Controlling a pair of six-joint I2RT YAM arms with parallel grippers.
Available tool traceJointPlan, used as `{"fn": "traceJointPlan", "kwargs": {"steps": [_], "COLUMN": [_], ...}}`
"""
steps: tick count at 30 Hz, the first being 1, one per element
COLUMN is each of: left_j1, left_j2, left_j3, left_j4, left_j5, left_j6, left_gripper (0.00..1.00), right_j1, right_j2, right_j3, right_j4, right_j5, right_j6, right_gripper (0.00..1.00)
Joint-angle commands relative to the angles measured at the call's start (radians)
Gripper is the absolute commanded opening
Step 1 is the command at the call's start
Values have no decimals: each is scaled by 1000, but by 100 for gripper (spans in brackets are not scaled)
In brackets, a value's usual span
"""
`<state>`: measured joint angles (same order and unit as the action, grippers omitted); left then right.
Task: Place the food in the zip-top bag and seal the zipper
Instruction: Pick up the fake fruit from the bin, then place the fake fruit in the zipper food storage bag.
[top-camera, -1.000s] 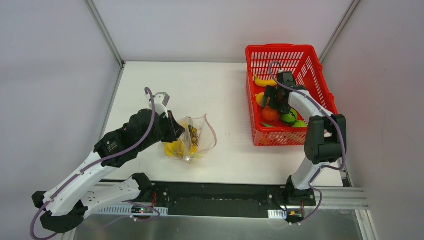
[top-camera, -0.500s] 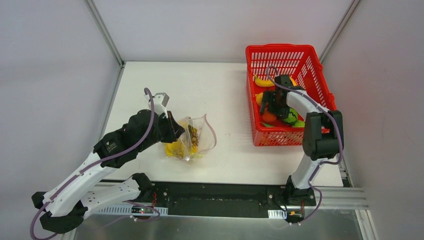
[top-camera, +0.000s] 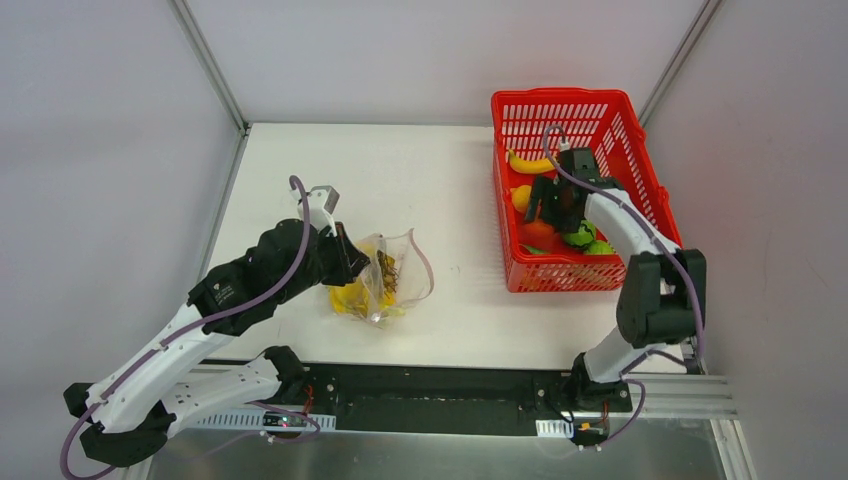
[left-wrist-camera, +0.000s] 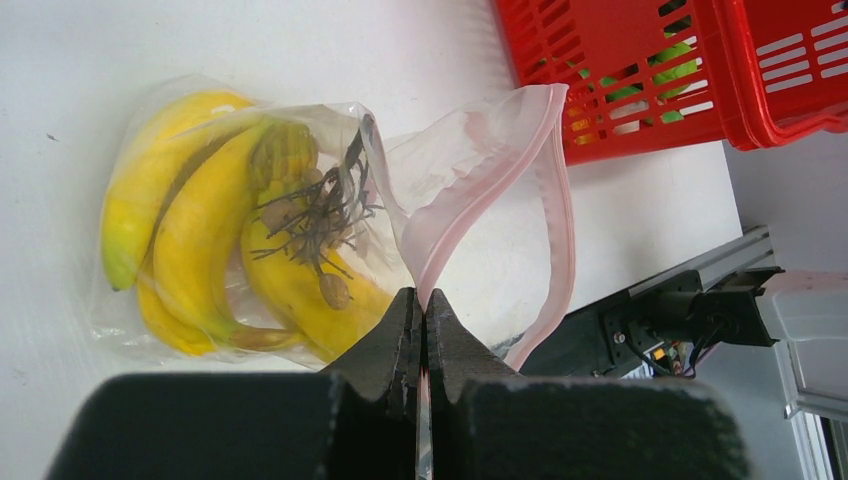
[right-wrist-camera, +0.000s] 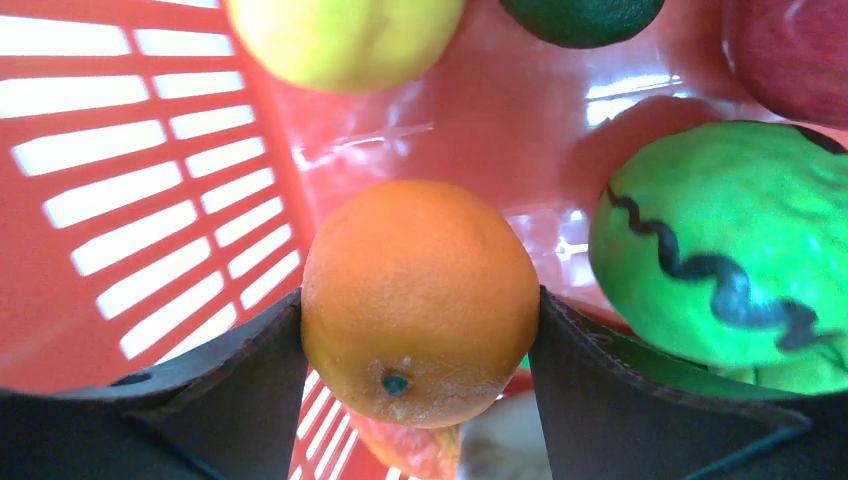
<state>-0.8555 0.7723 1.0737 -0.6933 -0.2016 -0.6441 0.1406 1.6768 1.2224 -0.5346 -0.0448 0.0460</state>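
Note:
The zip-top bag (top-camera: 388, 275) lies on the table left of centre with its mouth open. Yellow bananas (left-wrist-camera: 200, 230) and a dark twiggy piece (left-wrist-camera: 315, 205) lie inside it. My left gripper (left-wrist-camera: 421, 295) is shut on the bag's pink zipper strip (left-wrist-camera: 458, 222) at the near rim; it also shows in the top view (top-camera: 352, 262). My right gripper (right-wrist-camera: 418, 300) is down in the red basket (top-camera: 570, 105), shut on an orange (right-wrist-camera: 420, 290) held between both pads. In the top view the right gripper (top-camera: 545, 212) hides only part of the orange.
In the basket, a green ball with a dark wavy stripe (right-wrist-camera: 720, 250) sits right beside the orange. A yellow fruit (right-wrist-camera: 340, 40), a dark green piece (right-wrist-camera: 580, 15) and a red fruit (right-wrist-camera: 790, 50) lie further in. A banana (top-camera: 527, 163) lies at the basket's far side.
My right arm's elbow has swung out to the right and nearer, while its gripper stayed in the basket around the orange. The left arm and the bag have not moved.

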Motion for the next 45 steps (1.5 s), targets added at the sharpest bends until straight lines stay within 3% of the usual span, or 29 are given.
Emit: {"fn": "traceJointPlan", "kwargs": {"steps": [1, 6, 10, 14, 18, 21, 33, 45], "left_j1": [13, 12, 12, 12, 12, 13, 12, 12], "left_j2": [3, 14, 21, 30, 39, 43, 38, 14], "left_j3": [13, 26, 32, 33, 36, 36, 22, 31], "left_j4": [23, 23, 30, 38, 46, 49, 70, 69], "left_j5": [-12, -3, 6, 14, 22, 27, 53, 61], "left_j6": [-7, -5, -5, -6, -6, -9, -25, -28], "left_gripper": [0, 0, 0, 0, 0, 0, 0, 0], "right_j1": [-4, -5, -4, -4, 16, 101, 511, 764], "right_j2": [-223, -400, -568, -674, -682, -684, -567, -329], "right_j3": [-61, -92, -109, -146, -187, -182, -40, 121], "right_j4": [80, 133, 217, 339, 522, 573, 234, 103], "right_j5": [-69, -88, -192, -445, -841, -946, -754, -416], "right_j6": [32, 97, 155, 223, 307, 283, -69, -149], "right_gripper": [51, 50, 50, 50, 50, 50, 51, 53]}}
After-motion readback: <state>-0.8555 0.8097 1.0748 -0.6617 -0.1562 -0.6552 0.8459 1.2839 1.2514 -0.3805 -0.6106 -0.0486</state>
